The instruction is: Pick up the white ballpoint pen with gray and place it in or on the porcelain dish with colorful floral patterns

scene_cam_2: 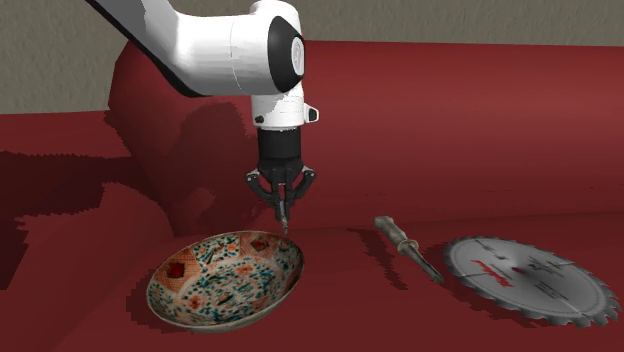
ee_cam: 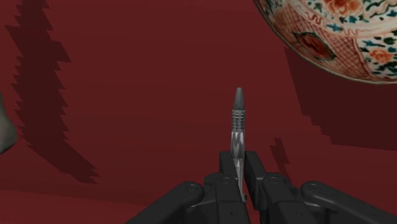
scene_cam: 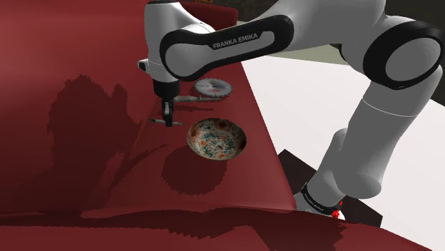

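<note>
While the all-black two-finger gripper [scene_cam_2: 283,205] is hanging beside the shallow porcelain dish with red, green and blue floral patterns [scene_cam_2: 225,282], it is clamping the slim grey-and-white ballpoint pen [scene_cam_2: 285,223] between its fingers. In the wrist view the pen [ee_cam: 238,124] is sticking straight out past the fingertips of the gripper [ee_cam: 239,159], its ribbed grey tip pointing at the dark red surface [ee_cam: 127,95], with the dish [ee_cam: 343,38] lying off to one side and cut off by the frame's corner.

In the shoulder view the gripper [scene_cam: 169,120] is hovering at centre frame, just left of the dish [scene_cam: 217,139]. The white arm [scene_cam: 214,43] is showing the lettering "FRANKA EMIKA".

A grey circular saw blade [scene_cam_2: 530,280] is lying at the lower right of the second exterior view; it is carrying a red mark too small to read. A slender grey tool [scene_cam_2: 405,243] is resting between the blade and the dish, and what kind of tool it is cannot be told. The rear of the pen is sitting hidden inside the gripper.
</note>
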{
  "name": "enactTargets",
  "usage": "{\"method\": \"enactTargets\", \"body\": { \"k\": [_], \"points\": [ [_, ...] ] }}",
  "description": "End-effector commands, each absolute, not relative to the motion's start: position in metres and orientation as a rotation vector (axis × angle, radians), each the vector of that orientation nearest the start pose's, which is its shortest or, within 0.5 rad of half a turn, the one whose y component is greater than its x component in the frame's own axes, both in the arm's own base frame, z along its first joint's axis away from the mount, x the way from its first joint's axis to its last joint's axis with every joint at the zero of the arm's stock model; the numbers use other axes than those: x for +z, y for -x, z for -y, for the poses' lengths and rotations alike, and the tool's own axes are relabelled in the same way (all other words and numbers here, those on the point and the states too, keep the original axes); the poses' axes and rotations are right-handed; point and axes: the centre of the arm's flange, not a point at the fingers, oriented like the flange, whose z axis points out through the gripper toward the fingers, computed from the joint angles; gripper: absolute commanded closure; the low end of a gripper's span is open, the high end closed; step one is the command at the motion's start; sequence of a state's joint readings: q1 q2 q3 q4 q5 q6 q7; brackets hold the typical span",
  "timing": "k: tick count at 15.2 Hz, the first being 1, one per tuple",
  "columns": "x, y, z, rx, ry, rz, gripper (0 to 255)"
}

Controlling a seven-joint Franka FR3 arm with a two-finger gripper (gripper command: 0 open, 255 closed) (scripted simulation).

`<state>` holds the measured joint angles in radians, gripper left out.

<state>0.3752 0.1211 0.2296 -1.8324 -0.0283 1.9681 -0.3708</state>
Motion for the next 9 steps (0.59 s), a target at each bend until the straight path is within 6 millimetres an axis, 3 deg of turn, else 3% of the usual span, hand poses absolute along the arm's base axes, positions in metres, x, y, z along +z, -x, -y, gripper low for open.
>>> {"method": "enactTargets", "body": {
  "k": [1, 9],
  "points": [
    [0.476, -0.494, -0.333, -0.027, 2.765, 1.483, 255],
    [0.519, -0.494, -0.333, -0.027, 2.765, 1.483, 255]
  ]
}}
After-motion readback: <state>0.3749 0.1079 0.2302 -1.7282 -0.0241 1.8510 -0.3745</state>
